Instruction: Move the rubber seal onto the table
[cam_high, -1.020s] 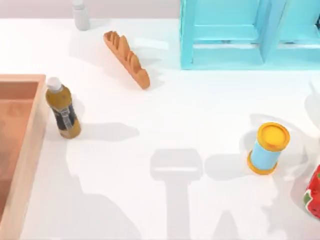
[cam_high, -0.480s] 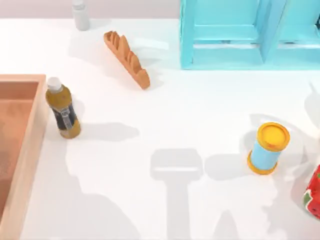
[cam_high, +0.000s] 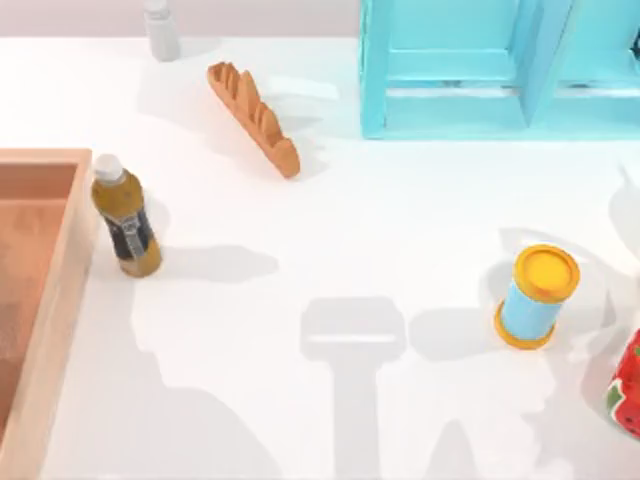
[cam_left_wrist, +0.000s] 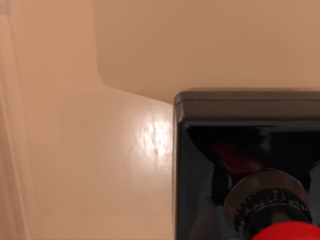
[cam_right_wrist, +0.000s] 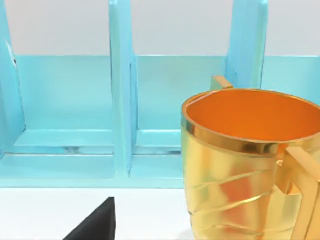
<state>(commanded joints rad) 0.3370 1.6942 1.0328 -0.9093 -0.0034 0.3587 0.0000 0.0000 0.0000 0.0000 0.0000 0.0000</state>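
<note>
From the left wrist camera, the rubber seal (cam_left_wrist: 247, 165), a black square block base with a ribbed grey collar and a glossy red round knob, sits very close below the lens on a tan, softly glossy wooden surface (cam_left_wrist: 100, 165). The left gripper's own fingers are not in that picture, so how far they stand apart cannot be told, nor whether they touch the seal.

From the right wrist camera, a dark wedge (cam_right_wrist: 95, 222) pokes in at the lower edge; whether it is a finger of the right gripper, and how wide that gripper stands, cannot be told. Just ahead stands a shiny gold metal mug with an orange inside (cam_right_wrist: 245, 165), and beyond it the light-blue shelf unit (cam_right_wrist: 120, 100) with its open compartments.

The top view shows the plain white table (cam_high: 380, 210) with the tan wooden tray (cam_high: 55, 300) at its left edge and an upright amber drink bottle with a white cap (cam_high: 125, 215) just beside the tray. Farther off lie a brown loaf of bread (cam_high: 255, 118), a blue can with a yellow lid (cam_high: 537, 295) and a red strawberry-patterned container (cam_high: 628, 388).
</note>
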